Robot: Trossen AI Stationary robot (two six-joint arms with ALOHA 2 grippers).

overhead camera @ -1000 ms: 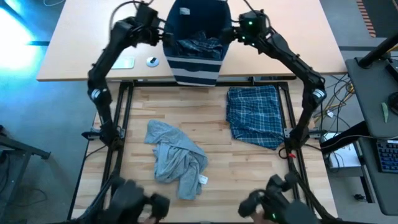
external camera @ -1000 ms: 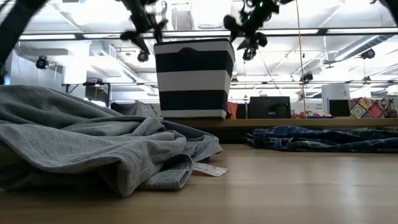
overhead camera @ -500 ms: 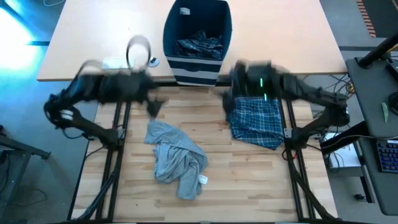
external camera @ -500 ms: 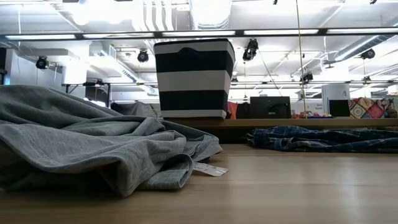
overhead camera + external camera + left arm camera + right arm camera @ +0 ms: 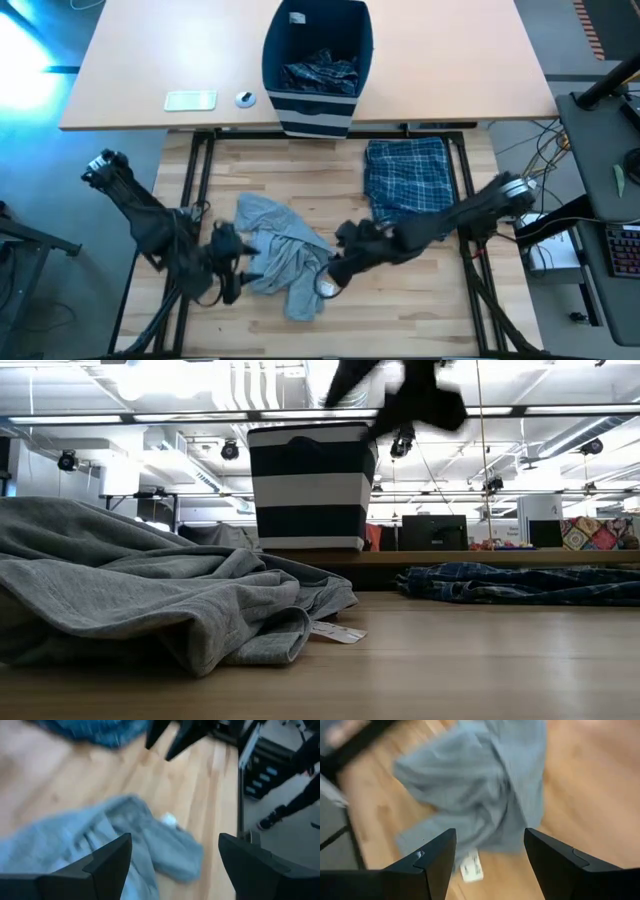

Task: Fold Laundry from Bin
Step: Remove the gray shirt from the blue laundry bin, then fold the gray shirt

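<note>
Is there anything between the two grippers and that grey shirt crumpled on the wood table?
Nothing visible. The left gripper sits at one edge of the grey T-shirt and the right gripper at the opposite edge, both open. Each wrist view shows wooden table and cloth ahead. The plaid garment lies off to the side.
</note>
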